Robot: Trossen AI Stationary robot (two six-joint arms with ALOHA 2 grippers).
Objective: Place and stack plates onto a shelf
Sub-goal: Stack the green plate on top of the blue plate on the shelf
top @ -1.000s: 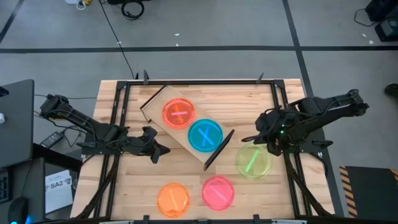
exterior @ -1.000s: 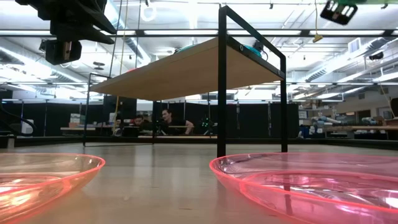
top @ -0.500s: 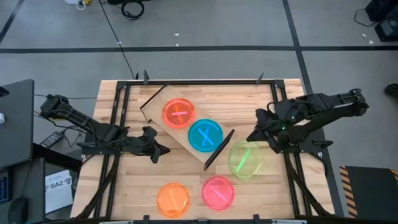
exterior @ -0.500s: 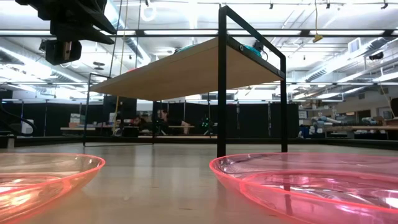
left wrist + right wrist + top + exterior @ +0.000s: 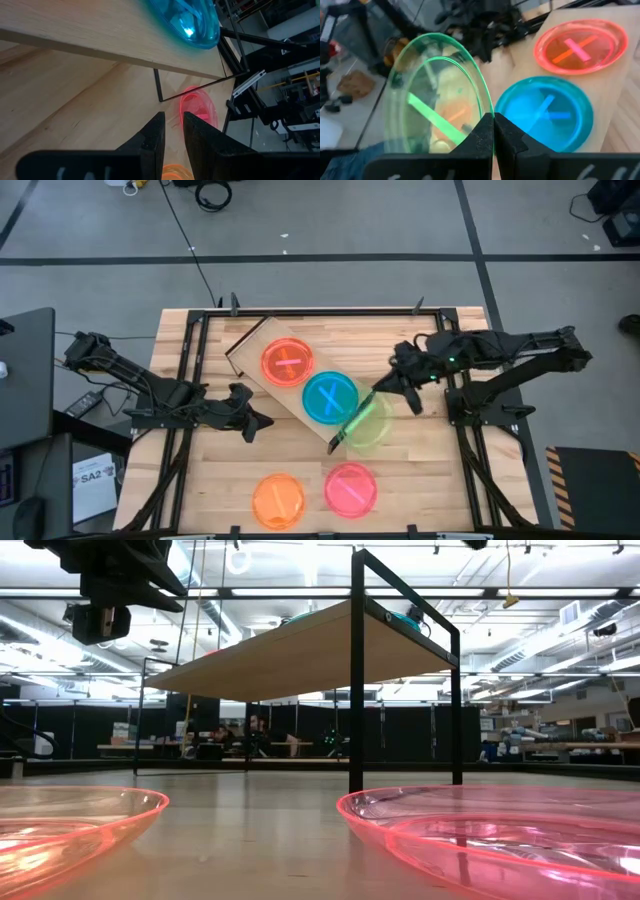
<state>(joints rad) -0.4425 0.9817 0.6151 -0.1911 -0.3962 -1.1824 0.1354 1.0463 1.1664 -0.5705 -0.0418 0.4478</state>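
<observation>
The shelf (image 5: 262, 338) lies slantwise across the table's middle, with an orange-red plate (image 5: 288, 363) and a cyan plate (image 5: 330, 398) resting flat on its board. My right gripper (image 5: 398, 392) is shut on a green plate (image 5: 368, 423), which hangs tilted over the shelf's dark right end panel (image 5: 340, 438). The right wrist view shows the green plate (image 5: 435, 95) in front of the cyan plate (image 5: 545, 112) and the orange-red plate (image 5: 580, 47). My left gripper (image 5: 262, 423) waits partly open, left of the shelf. An orange plate (image 5: 278, 500) and a pink plate (image 5: 350, 488) lie near the table's near edge. My right gripper pinches the green plate's rim (image 5: 489, 107) between its two fingers (image 5: 479, 137), at the edge nearest the arm. The fingers come from the table's right, slanting down. The plate is lifted clear of the table and steeply tilted, its free edge toward the shelf.
The shelf board (image 5: 300, 655) stands raised on thin dark legs (image 5: 355, 690). In the low view, two plates (image 5: 480, 830) (image 5: 70, 820) fill the foreground. Dark frame rails (image 5: 190, 370) run along both sides of the slatted tabletop. Bare wood lies between the shelf and the near plates.
My right gripper has moved toward the table's left and far edge, up to the shelf's right end, carrying the green plate. The plate has travelled from the table's right side to above the end panel and has tipped more steeply on edge.
</observation>
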